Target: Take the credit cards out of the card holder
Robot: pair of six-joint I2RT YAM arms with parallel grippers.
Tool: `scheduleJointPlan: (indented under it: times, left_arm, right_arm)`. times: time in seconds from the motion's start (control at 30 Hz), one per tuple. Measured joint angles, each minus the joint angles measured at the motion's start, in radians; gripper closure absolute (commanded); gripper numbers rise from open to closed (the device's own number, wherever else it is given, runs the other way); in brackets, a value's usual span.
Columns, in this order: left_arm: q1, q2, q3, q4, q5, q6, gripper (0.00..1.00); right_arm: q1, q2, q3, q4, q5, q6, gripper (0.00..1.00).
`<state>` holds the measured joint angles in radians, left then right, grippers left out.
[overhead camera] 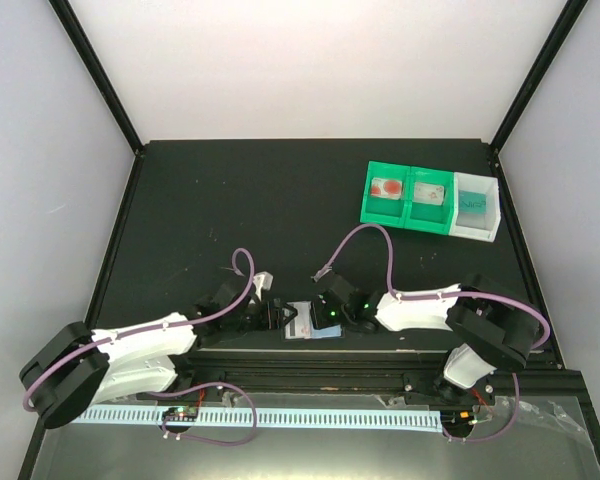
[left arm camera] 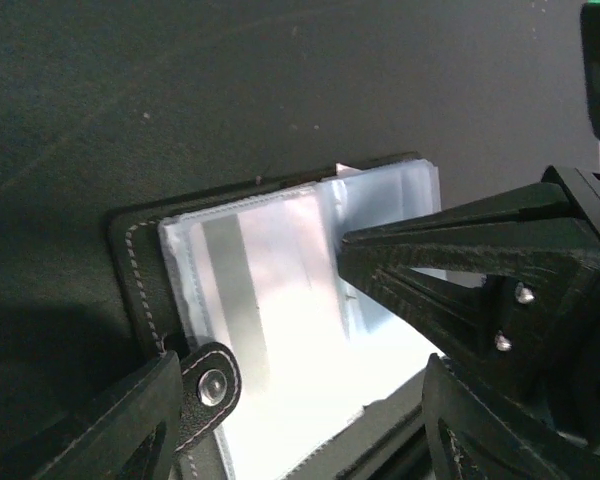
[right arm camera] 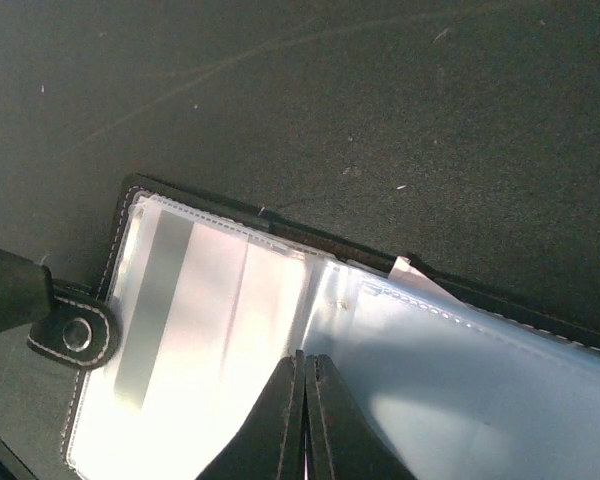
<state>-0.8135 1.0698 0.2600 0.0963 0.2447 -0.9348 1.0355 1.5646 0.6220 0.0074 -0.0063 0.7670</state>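
The black card holder lies open near the table's front edge, between both grippers. Its clear sleeves show a whitish credit card with a grey stripe in the left panel. A pale blue panel is on the right, and a white corner pokes out at the top. My right gripper is shut, its tips resting on the middle fold. Whether a thin sleeve is pinched does not show. My left gripper is open and straddles the holder's near edge, beside the snap strap.
A green-and-white three-compartment tray stands at the back right, with red-marked items and a teal card in it. The right arm's fingers cross the left wrist view. A black rail runs along the front edge.
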Motion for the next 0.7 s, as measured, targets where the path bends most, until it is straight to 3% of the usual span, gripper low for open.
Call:
scheduleJointPlan:
  times: [0.27,0.7]
  left_arm:
    - [-0.033,-0.001,0.022,0.060,0.111,-0.050,0.26]
    - [-0.078,0.084,0.109,0.039,0.117,-0.064,0.23]
  right_arm:
    - [0.000,-0.004,-0.012,0.020,0.000,0.003,0.97]
    - [-0.015,-0.017,-0.045,0.063,-0.002,0.040,0.99]
